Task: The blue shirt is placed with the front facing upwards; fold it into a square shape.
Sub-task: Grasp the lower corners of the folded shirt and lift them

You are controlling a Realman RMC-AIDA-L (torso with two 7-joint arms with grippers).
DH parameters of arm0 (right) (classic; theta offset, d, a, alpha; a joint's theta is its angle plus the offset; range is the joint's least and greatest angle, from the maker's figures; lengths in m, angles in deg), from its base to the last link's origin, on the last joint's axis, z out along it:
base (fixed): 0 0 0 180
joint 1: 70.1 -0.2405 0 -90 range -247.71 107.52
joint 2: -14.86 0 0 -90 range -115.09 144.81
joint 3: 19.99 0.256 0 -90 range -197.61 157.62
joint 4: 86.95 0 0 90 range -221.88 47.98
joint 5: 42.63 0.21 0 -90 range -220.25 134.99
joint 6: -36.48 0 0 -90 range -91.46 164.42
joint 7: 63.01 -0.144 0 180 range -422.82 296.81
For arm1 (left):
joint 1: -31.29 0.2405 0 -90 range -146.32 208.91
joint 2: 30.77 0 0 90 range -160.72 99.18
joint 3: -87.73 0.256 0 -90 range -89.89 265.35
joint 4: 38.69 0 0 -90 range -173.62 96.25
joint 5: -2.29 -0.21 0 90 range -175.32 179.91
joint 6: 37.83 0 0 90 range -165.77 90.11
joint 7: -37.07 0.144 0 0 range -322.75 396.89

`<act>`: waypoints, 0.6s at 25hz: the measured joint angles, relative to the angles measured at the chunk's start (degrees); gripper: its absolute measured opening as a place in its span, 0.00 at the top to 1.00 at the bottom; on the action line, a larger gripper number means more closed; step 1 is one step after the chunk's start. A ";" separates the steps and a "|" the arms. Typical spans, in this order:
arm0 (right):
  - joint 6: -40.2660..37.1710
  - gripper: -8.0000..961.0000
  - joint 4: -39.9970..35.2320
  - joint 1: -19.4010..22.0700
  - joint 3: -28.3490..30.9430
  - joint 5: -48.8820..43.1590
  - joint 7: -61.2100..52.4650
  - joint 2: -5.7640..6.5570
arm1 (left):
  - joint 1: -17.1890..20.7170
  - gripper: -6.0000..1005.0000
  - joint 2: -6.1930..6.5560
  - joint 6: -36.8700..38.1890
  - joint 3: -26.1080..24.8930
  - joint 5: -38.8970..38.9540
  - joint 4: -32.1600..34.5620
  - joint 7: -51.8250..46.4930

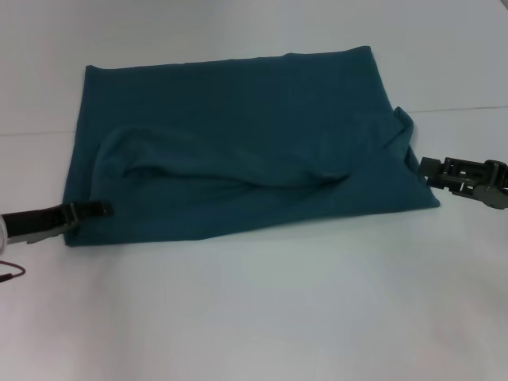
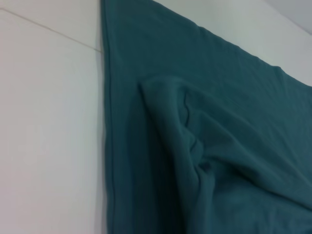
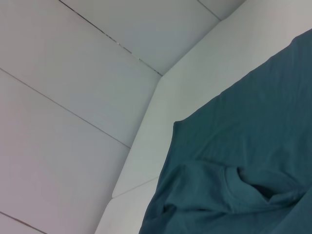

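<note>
The blue shirt (image 1: 238, 135) is lying on the white table (image 1: 262, 317), folded into a wide rectangular shape with only plain teal fabric showing. A rumpled fold is running across its middle from the left portion toward the right edge, and the near edge is slanting upward from left to right in the head view.

The left gripper (image 1: 101, 209) is sitting at the shirt's near-left corner, with its dark fingertips overlapping the fabric edge. The pictures are not showing how far its jaws are open or whether they are pinching the cloth; the state cannot be told.

The right gripper (image 1: 425, 170) is showing at the shirt's right edge, just above the near-right corner, but how high its tip is and whether it is touching the fabric there cannot be told. Its jaw opening cannot be told either.

The left wrist view is showing the shirt's straight hemmed edge (image 2: 110, 146) lying flat on the table, with a raised, creased fold (image 2: 185, 141) beside it. The right wrist view is showing a shirt corner (image 3: 176, 125) resting on the table surface, with a puckered fold (image 3: 234, 183) nearby.
</note>
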 joint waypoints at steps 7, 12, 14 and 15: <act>-0.05 0.42 0.00 -0.01 0.00 0.00 0.00 -0.07 | -1.11 0.29 -0.39 -0.17 0.61 -0.12 -0.66 -0.23; -0.07 0.42 0.00 0.05 0.15 0.00 0.00 -0.07 | -2.81 0.33 0.27 -0.82 1.58 -1.04 -2.77 -2.67; -0.07 0.42 0.00 0.06 0.18 0.00 0.00 -0.07 | -3.00 0.35 0.31 -0.93 1.54 -1.93 -2.20 -4.71; -0.21 0.42 0.00 0.07 0.32 0.00 0.00 -0.07 | -3.01 0.36 0.31 -0.97 1.50 -2.22 -1.33 -5.80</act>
